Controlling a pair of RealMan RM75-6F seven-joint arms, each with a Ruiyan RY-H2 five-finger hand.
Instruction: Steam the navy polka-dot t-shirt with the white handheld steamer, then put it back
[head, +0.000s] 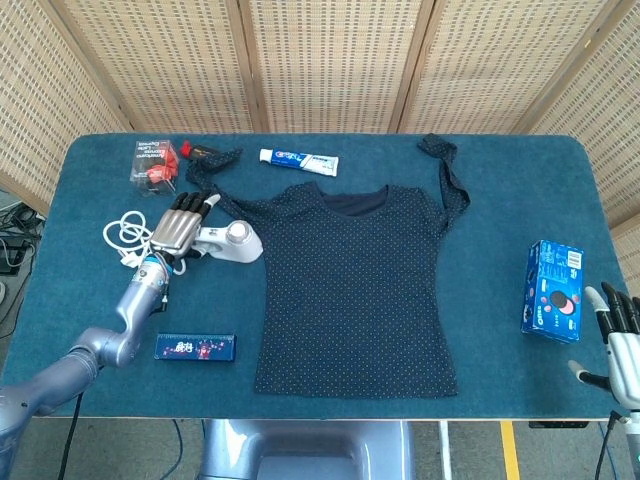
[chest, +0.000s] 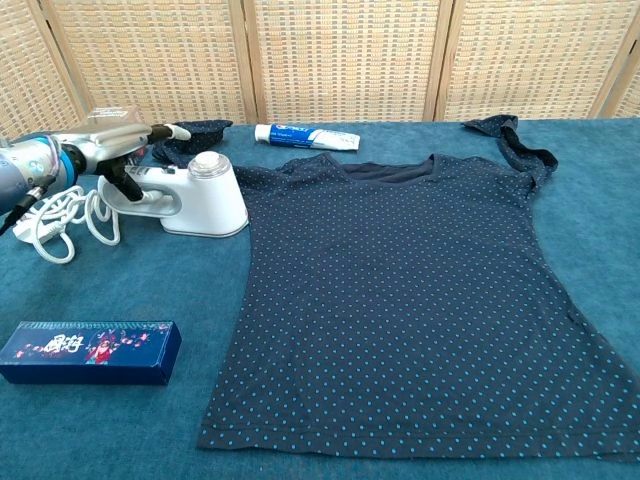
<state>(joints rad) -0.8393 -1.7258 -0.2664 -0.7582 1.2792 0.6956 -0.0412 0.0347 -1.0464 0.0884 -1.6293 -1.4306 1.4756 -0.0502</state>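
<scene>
While hovering flat over the handle, w/ fingers stretched out and apart and nothing gripped yet, the left hand (head: 180, 224) is sitting just above the rear of the white handheld steamer (chest: 195, 196); thumb looks to be dipping beside the handle, contact unclear. Steamer is lying on the blue table cloth (head: 480, 240), its round head touching the left edge of the navy polka-dot t-shirt (head: 355, 290), which is lying flat mid-table w/ sleeves flung upward. White coiled power cord (chest: 62, 215) is trailing off behind the handle. Right hand (head: 620, 340) is idling at the near right corner, fingers apart, empty, just beside the blue cookie box (head: 553, 290).

Risks, imo: fingers closing too far back could tip the steamer on lift; cord may snag the wrist or drag; head could catch and bunch the shirt edge.
</scene>
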